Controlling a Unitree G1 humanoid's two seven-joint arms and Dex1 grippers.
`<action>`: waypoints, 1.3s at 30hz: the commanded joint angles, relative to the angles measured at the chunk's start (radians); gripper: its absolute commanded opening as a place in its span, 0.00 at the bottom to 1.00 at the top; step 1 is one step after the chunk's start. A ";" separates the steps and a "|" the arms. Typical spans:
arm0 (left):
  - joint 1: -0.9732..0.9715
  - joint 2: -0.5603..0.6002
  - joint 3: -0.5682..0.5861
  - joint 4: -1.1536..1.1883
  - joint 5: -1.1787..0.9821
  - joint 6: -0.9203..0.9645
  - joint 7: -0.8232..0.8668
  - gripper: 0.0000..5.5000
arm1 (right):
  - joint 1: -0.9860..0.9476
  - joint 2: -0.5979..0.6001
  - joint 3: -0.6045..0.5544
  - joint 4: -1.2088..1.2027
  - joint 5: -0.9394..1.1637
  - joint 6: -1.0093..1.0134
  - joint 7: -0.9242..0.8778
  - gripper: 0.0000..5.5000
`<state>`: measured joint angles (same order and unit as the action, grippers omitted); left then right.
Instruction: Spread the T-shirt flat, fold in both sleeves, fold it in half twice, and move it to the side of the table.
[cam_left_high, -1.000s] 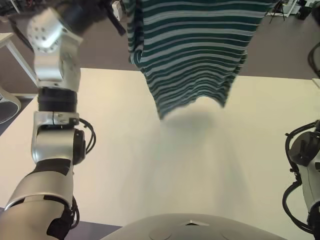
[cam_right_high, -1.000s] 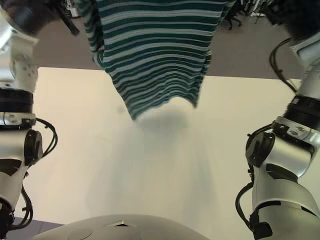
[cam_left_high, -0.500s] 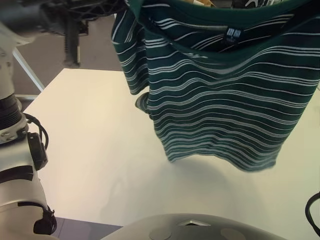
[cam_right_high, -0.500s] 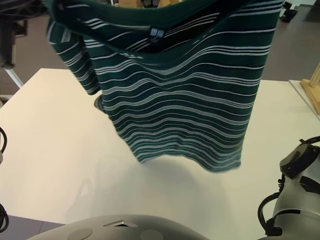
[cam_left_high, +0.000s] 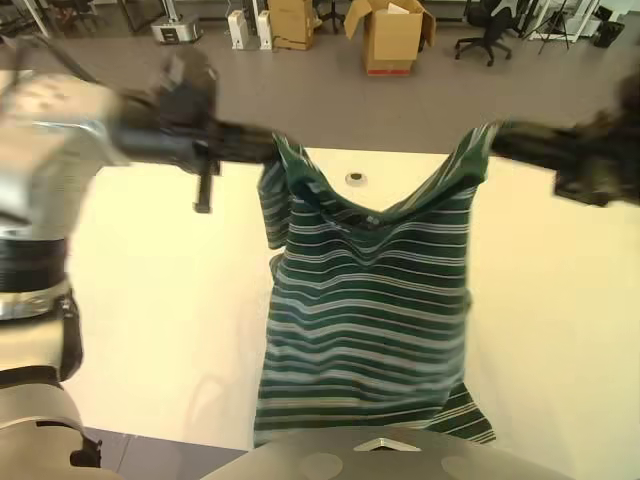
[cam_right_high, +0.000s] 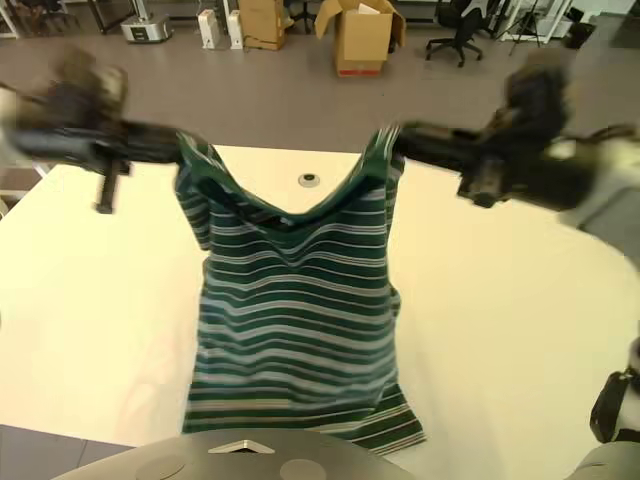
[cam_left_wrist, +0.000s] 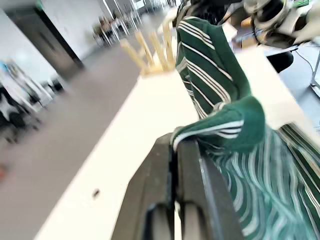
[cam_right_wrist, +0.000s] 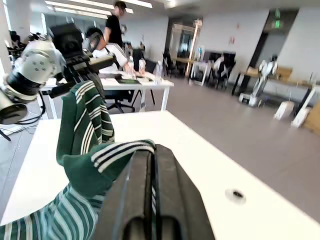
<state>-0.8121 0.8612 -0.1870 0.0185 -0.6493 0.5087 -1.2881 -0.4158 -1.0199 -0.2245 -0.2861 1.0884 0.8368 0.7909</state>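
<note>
T-shirt (cam_left_high: 365, 320), just one, hangs over the bench (cam_left_high: 150, 300), shoulders pinched by blurred left fingers (cam_left_wrist: 195, 170) and right fingers (cam_right_wrist: 172, 190).

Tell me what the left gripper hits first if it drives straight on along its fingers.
The left gripper meets the T-shirt first: it is shut on one shoulder. Beyond, its line seems to run toward the right gripper on the other shoulder, though depth is unclear.

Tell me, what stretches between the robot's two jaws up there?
The striped T-shirt. Each set of jaws pinches one shoulder, and the neckline sags between them over the table. Both eye views show it.
</note>
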 joint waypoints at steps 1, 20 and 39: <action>-0.147 -0.263 -0.215 0.667 0.362 -0.285 0.032 0.00 | -0.148 0.208 0.337 0.577 -0.407 -0.202 0.110 0.00; -0.260 -0.603 -0.110 1.348 0.791 -0.711 0.855 0.30 | -0.646 0.662 0.150 1.599 -0.824 -0.780 -0.320 0.18; 0.067 -0.474 -0.217 1.233 1.026 -1.079 0.648 0.30 | -0.207 0.539 0.260 1.145 -1.009 -0.735 0.051 0.18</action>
<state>-0.7948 0.3655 -0.3646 1.2291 0.3055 -0.5984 -0.6555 -0.6457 -0.4976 0.0211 0.8822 0.0834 0.0706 0.8267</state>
